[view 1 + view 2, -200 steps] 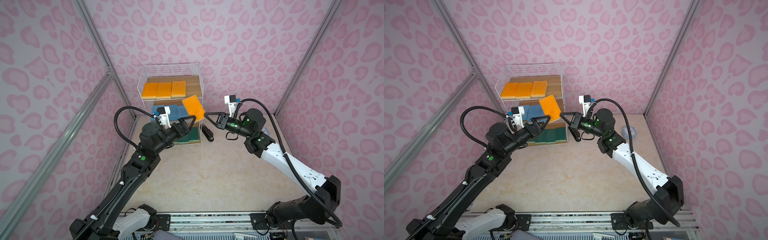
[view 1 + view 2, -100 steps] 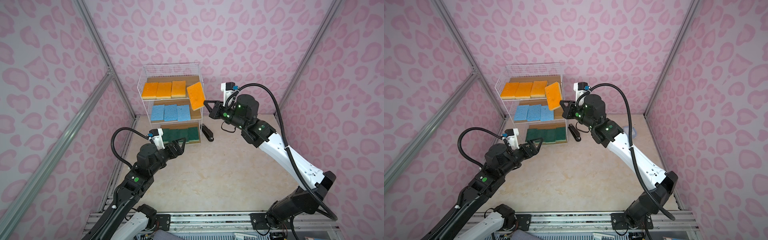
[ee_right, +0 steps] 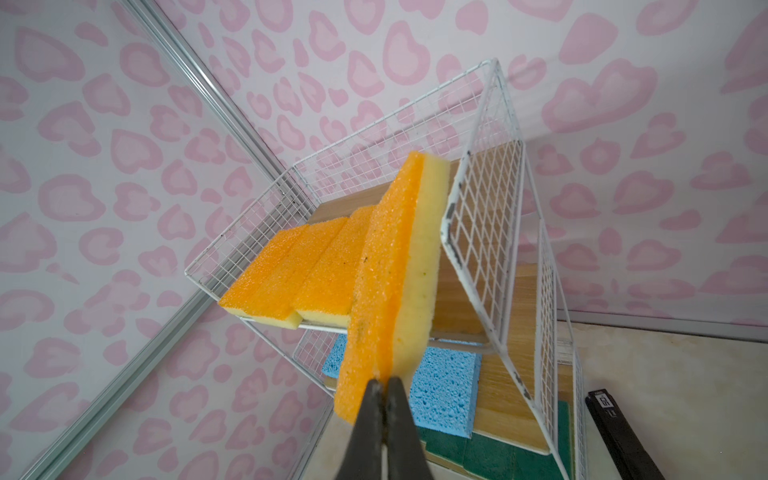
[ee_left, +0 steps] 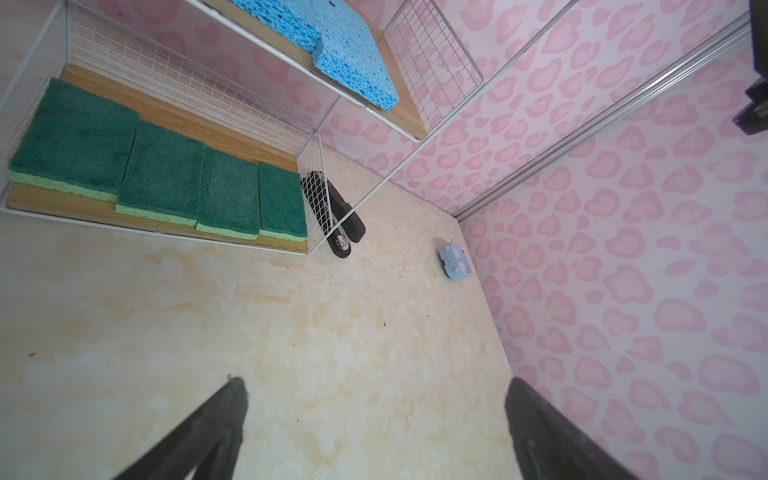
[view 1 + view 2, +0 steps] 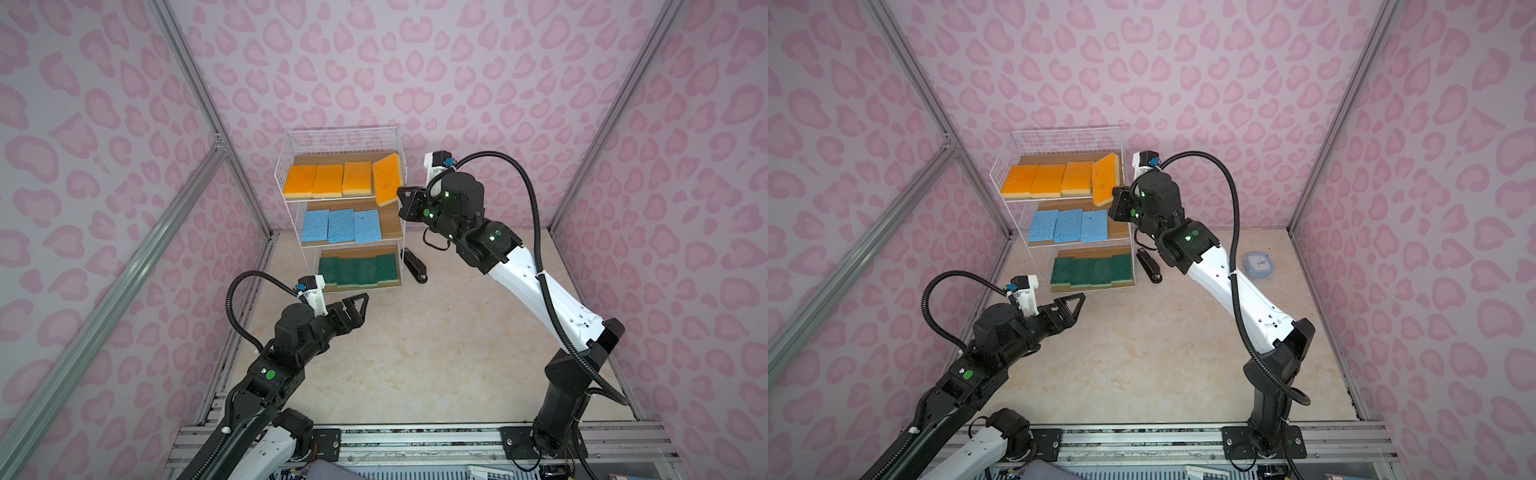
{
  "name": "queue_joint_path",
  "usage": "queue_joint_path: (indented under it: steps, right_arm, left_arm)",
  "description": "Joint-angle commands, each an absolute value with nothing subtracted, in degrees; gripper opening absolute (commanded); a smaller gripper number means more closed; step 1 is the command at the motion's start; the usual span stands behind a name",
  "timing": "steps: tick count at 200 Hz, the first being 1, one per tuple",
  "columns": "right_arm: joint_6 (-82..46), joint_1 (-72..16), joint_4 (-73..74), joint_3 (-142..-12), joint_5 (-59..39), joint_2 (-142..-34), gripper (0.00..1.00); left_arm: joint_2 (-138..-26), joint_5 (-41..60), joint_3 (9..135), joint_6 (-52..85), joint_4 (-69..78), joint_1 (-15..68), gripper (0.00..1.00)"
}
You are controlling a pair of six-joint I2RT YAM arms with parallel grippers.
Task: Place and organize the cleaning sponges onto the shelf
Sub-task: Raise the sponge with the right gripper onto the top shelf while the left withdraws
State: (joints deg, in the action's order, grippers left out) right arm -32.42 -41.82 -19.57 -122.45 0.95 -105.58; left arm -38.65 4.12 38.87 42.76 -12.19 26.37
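Sponge (image 3: 386, 282), orange, tilted on edge at right end of shelf (image 5: 340, 135) top tier, long axis front-to-back, near end clamped by right gripper (image 3: 384, 386). Slot lies between flat sponges (image 5: 328, 179) and side mesh (image 3: 486, 232). Left gripper (image 4: 374, 386) jaws apart, empty, farther.

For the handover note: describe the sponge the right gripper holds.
Find the white wire shelf at the back wall. At its top tier's right end is an orange sponge, the only one tilted rather than flat, pinched by the right gripper.

Sponges (image 5: 340, 214) on shelf (image 5: 332, 139) tiers; stapler (image 5: 415, 266) just right
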Motion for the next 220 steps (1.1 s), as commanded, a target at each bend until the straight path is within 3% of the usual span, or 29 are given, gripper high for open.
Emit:
queue_joint_path:
  steps: [1,74,111,120,140,155,220]
  right_arm:
    - [-32.9,-41.9,-21.5,-125.4,2.8,-108.1,0.0]
    - [-34.2,-40.8,-24.8,-136.3,1.7,-115.8,0.0]
    - [-34.7,-40.2,-25.6,-137.4,1.9,-116.9,0.05]
    - [-34.9,-39.9,-25.3,-136.9,1.8,-116.8,0.12]
    - [-35.1,-39.6,-24.4,-135.2,1.2,-116.0,0.38]
    - [-35.1,-39.5,-23.9,-134.0,1.0,-115.3,0.51]
    - [-34.3,-39.7,-19.4,-125.4,0.1,-109.4,0.76]
  left_arm:
    - [-38.1,4.1,38.6,41.5,-12.3,26.4,0.98]
    - [-37.3,4.3,38.5,40.8,-13.4,26.4,0.98]
    - [-37.0,4.2,38.6,40.7,-14.0,26.4,0.98]
    - [-37.0,4.1,38.6,40.7,-13.9,26.4,0.98]
    - [-37.3,4.3,38.6,40.7,-14.0,26.4,0.98]
    - [-37.6,4.3,38.9,40.8,-13.9,26.4,0.98]
    - [-38.6,4.4,39.3,40.8,-13.7,26.4,0.98]
